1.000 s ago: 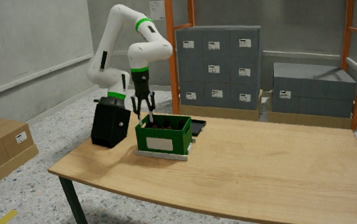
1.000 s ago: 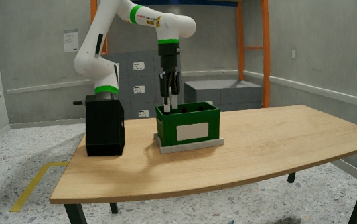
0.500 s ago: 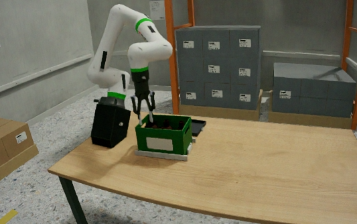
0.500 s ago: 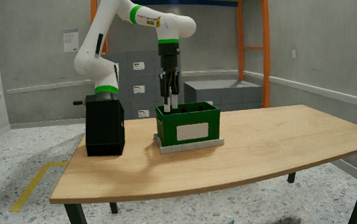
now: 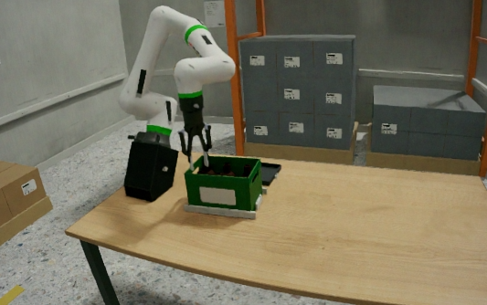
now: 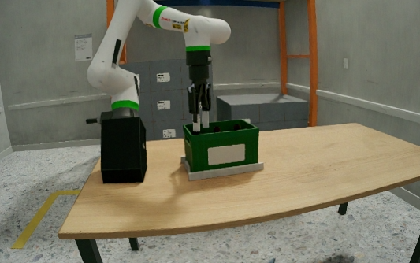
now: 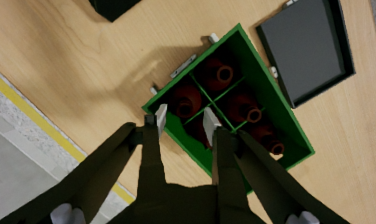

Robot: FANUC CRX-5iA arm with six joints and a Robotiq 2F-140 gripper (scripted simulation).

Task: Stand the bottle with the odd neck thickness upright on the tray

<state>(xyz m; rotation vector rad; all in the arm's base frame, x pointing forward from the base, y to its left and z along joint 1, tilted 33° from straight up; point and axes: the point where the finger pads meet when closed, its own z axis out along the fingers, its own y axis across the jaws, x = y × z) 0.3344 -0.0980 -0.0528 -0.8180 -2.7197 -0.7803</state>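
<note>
The green crate [image 5: 248, 186] [image 6: 197, 146] [image 7: 277, 89] stands on the table with brown bottles upright in its cells. In the wrist view I see bottles [image 7: 224, 74] [image 7: 185, 101] [image 7: 249, 113] [image 7: 274, 143], and one more is mostly hidden under my right finger. The dark grey tray [image 5: 270, 171] [image 7: 309, 47] lies empty just behind the crate. My gripper [image 5: 198, 163] [image 6: 200, 126] [image 7: 185, 114] points straight down over the crate's corner nearest the robot base. It is partly open and holds nothing. Its fingertips are at about rim height, one at the crate wall and one inside.
The crate sits on a flat grey base plate [image 5: 219, 212] [image 6: 224, 172]. The robot's black pedestal [image 5: 150, 171] [image 6: 123, 150] stands on the table beside the crate. Cardboard boxes [image 5: 5, 201] lie on the floor to the left, and grey stacked boxes [image 5: 298, 91] stand behind the table.
</note>
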